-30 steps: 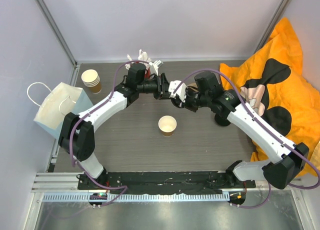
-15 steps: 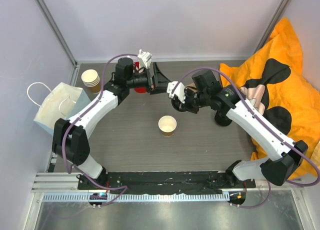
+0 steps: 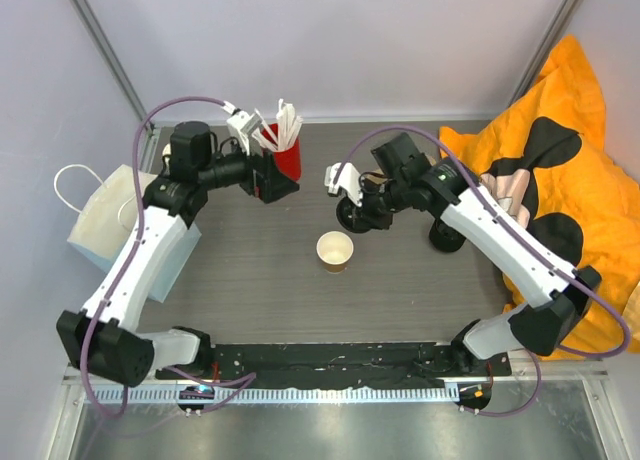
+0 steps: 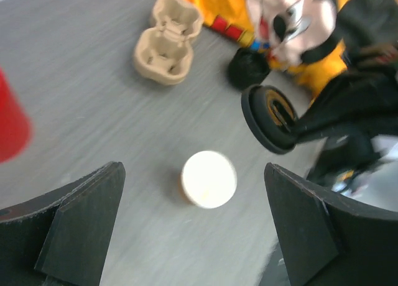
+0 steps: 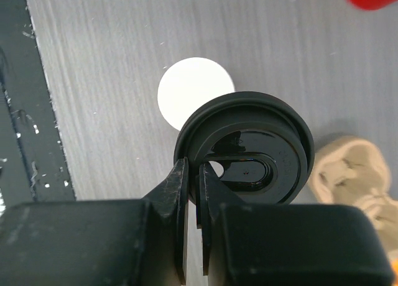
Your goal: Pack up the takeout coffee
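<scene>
Logging item one: takeout coffee cup [image 3: 335,250]. Tan kraft paper, white inside, rolled rim. It stands upright and open-mouthed near the middle of the worktop [image 3: 250,280], between my two arms, with nothing touching it.

Handling, by my estimate: very light, thin-walled, soft under a squeeze, and apt to tip or skid if nudged from the side. I cannot tell whether any liquid is inside; the interior reads plain white.

Hold point: across the side wall just under the rolled rim, where the paper is stiffest, with a gentle close. Alternatively, one finger inside the rim and one outside.

Item two: right claw [image 5: 194,168]. It is pinched almost closed on the edge of the black lid [image 5: 249,149]. The lid hangs near the cup, its edge overlapping the cup's mouth in the right wrist view. I judge the lid stiff, light and somewhat slippery.

Item three: left claw [image 3: 275,185]. Jaws spread wide, holding nothing, beside the red cup [image 3: 287,158] of white sticks and well apart from the coffee cup.

Also present: cup carrier [image 4: 166,40] and paper bag [image 3: 110,220], the bag at the left edge.
</scene>
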You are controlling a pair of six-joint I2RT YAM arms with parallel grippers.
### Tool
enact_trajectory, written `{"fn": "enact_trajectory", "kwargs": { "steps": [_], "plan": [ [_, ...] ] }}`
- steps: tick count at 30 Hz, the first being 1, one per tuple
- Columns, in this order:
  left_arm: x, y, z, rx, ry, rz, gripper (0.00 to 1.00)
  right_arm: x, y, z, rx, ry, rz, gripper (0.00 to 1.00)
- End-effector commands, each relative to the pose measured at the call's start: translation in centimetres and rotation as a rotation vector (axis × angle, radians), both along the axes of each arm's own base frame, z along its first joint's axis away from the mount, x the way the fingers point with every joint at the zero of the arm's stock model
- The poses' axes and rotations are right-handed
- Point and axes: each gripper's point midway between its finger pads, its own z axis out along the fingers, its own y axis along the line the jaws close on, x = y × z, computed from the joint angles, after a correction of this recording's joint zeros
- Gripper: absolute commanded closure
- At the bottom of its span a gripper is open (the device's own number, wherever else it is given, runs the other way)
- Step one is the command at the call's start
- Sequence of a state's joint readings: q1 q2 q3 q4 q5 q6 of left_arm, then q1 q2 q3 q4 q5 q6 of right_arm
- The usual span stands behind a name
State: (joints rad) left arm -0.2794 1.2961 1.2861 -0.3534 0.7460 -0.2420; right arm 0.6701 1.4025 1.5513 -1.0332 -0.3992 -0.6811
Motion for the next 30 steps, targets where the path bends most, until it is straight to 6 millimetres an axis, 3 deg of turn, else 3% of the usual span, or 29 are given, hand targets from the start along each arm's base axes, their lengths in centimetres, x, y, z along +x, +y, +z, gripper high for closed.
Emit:
{"fn": "enact_trajectory", "kwargs": {
  "steps": [1,2,3,7,13,21,30],
  "plan": [
    [-2.7,3.3,-4.1,0.282,-0.169,-0.076,0.0,-1.2,1.4,-2.1,-0.064,0.102,0.004,0.91],
    [-3.6,3.8,-4.3,0.308,-0.202,-0.094,0.0,-1.4,1.7,-2.6,-0.078,0.118,0.01,0.91],
    [-4.2,4.2,-5.9,0.325,-0.178,-0.099,0.0,-1.8,2.2,-2.9,-0.085,0.137,0.015,0.91],
    [-5.0,6.3,-7.8,0.337,-0.174,-0.061,0.0,-1.6,3.4,-4.9,-0.119,0.199,0.001,0.92],
    [-5.0,7.7,-7.2,0.287,-0.188,0.006,0.0,-2.0,4.9,-7.1,-0.149,0.245,-0.011,0.92],
    [-5.7,8.6,-6.1,0.236,-0.188,0.009,0.0,-0.3,6.1,-9.1,-0.132,0.21,-0.085,0.93],
    [-6.0,9.0,-5.8,0.2,-0.181,-0.001,0.01,-1.4,7.0,-11.9,-0.207,0.234,-0.07,0.93]
  ]
}}
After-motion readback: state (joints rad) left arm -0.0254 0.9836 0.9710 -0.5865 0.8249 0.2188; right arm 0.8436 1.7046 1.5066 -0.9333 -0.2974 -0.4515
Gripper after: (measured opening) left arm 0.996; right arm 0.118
